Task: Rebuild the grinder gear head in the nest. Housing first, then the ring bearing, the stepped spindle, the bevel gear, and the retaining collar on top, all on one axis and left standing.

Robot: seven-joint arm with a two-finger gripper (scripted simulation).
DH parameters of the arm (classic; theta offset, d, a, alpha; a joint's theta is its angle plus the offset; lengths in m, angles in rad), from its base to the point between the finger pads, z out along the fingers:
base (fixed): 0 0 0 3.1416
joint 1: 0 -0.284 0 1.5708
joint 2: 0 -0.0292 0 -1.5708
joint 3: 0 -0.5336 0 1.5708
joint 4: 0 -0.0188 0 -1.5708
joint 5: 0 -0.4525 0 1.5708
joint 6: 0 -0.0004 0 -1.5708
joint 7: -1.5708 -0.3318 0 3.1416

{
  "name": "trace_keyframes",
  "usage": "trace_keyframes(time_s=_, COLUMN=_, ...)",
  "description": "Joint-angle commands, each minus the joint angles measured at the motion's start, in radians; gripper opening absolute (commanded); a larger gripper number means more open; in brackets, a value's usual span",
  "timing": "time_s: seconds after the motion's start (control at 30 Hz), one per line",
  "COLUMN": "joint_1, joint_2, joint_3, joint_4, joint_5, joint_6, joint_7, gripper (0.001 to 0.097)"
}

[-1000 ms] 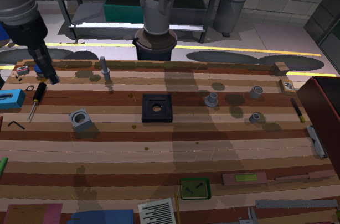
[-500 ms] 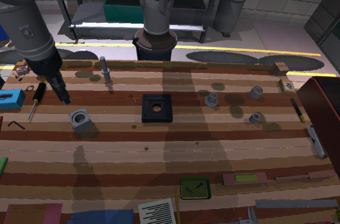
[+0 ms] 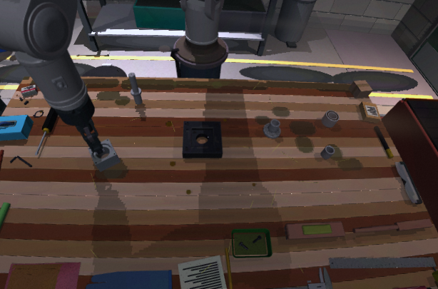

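The grey square housing on the left of the bench is partly covered by my gripper, which is open, holds nothing and reaches down over its top. The black nest with a round hole sits at the bench centre. The stepped spindle stands upright near the rear edge. To the right of the nest stands the bevel gear. Farther right are two short grey rings, one at the back and a smaller one nearer; I cannot tell which is the bearing and which the collar.
A screwdriver and a blue box lie just left of the gripper, with a hex key below them. A dark red cabinet bounds the right end. A green tray and papers line the front edge.
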Motion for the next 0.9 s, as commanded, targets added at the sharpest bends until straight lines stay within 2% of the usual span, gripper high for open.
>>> trace_keyframes(time_s=0.0, joint_1=0.000, joint_2=0.004, joint_3=0.000, joint_4=0.001, joint_5=0.001, joint_6=-0.007, joint_7=-0.001, gripper=0.0840)
trace_keyframes(time_s=0.4, joint_1=-0.003, joint_2=0.050, joint_3=0.004, joint_4=0.023, joint_5=0.009, joint_6=-0.075, joint_7=-0.007, gripper=0.0840)
trace_keyframes(time_s=0.87, joint_1=-0.004, joint_2=0.059, joint_3=0.005, joint_4=0.027, joint_5=0.010, joint_6=-0.088, joint_7=-0.008, gripper=0.0840)
